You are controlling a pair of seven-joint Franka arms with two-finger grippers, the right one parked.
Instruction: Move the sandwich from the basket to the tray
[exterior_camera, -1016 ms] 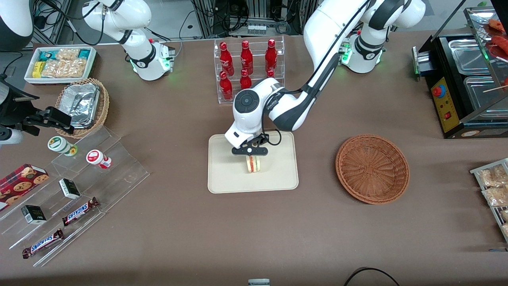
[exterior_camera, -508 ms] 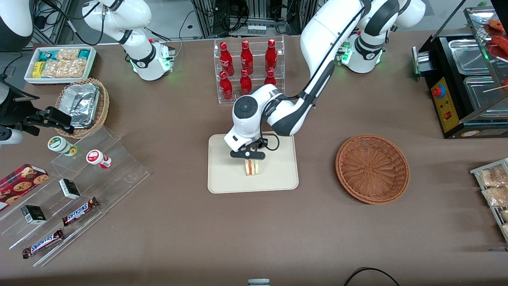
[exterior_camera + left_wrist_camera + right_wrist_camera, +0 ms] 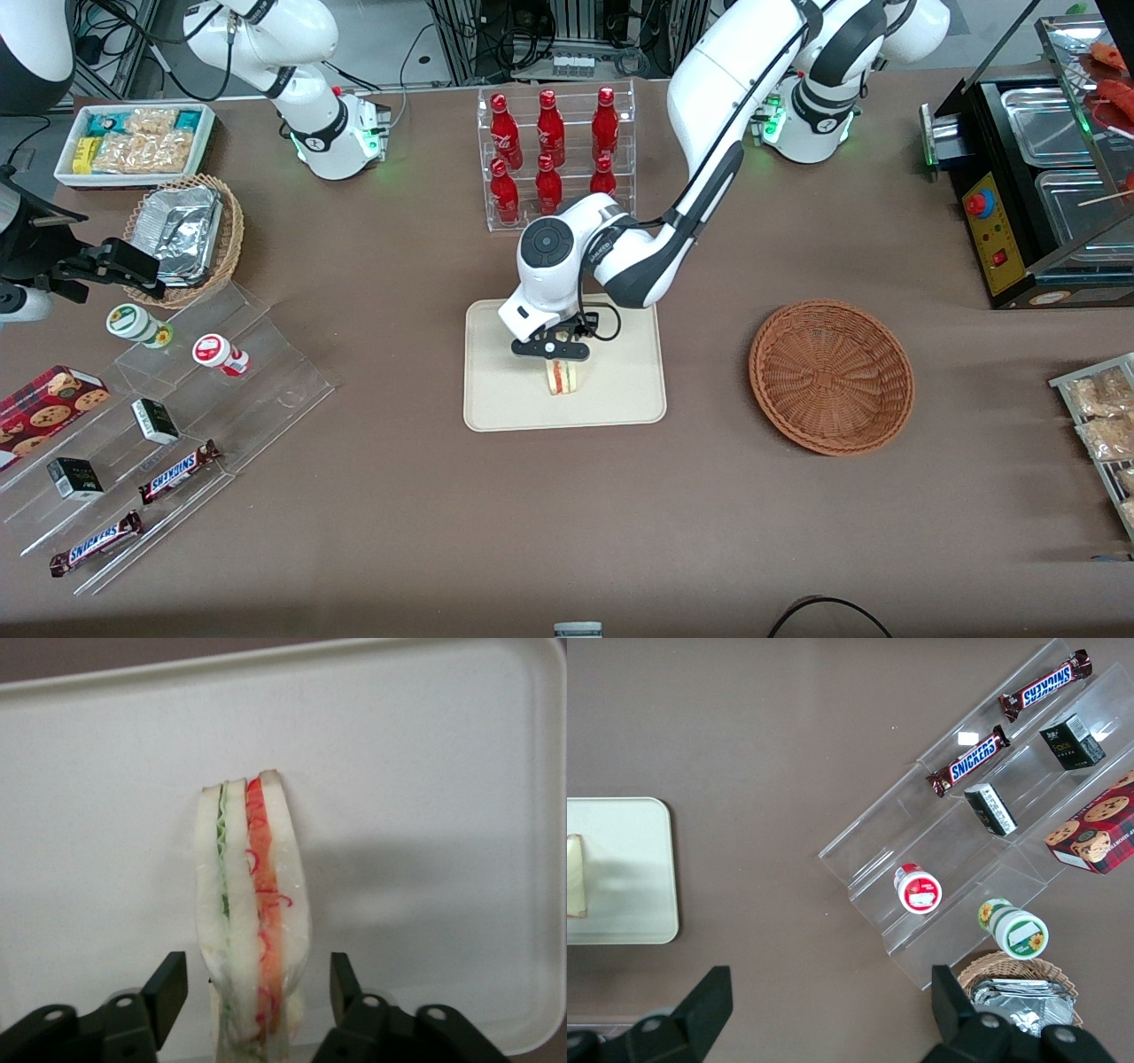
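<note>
The sandwich [image 3: 562, 378], a wrapped wedge of pale bread with red and green layers, stands on edge on the cream tray [image 3: 620, 390]. My gripper [image 3: 553, 349] hangs directly over it. In the left wrist view the sandwich [image 3: 252, 904] sits between the two black fingers [image 3: 166, 992], with a small gap on each side, so the gripper [image 3: 257, 979] is open around it. The tray [image 3: 425, 815] fills that view. The reddish-brown basket [image 3: 831, 377] lies empty beside the tray, toward the working arm's end. The right wrist view catches the tray's end [image 3: 629, 868] and a sliver of the sandwich [image 3: 574, 875].
A clear rack of red bottles [image 3: 551, 151] stands just farther from the front camera than the tray. Acrylic steps [image 3: 177, 416] with snack bars, boxes and cups, a tan basket of foil containers [image 3: 183, 235] and a white bin [image 3: 133, 142] lie toward the parked arm's end. A black warmer [image 3: 1036, 186] stands toward the working arm's end.
The gripper and the sandwich have come down a little onto the tray and shifted slightly toward the parked arm's end. The basket has not moved.
</note>
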